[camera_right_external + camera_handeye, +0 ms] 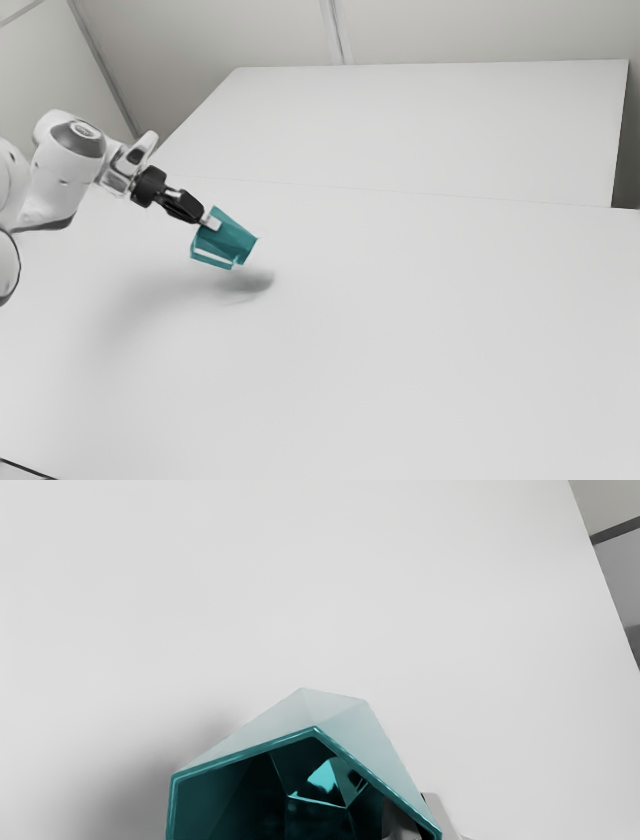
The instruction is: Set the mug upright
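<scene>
And here's the arm (60,178), glossy white with smooth, rounded casings, a dark grey band (75,142) wrapping one joint around a paler oval disc (85,129)! Down the line, a white angular bracket (140,150), then black, blocky sections on the claw (209,219), finished off with pale grey-white pads (213,223).
</scene>
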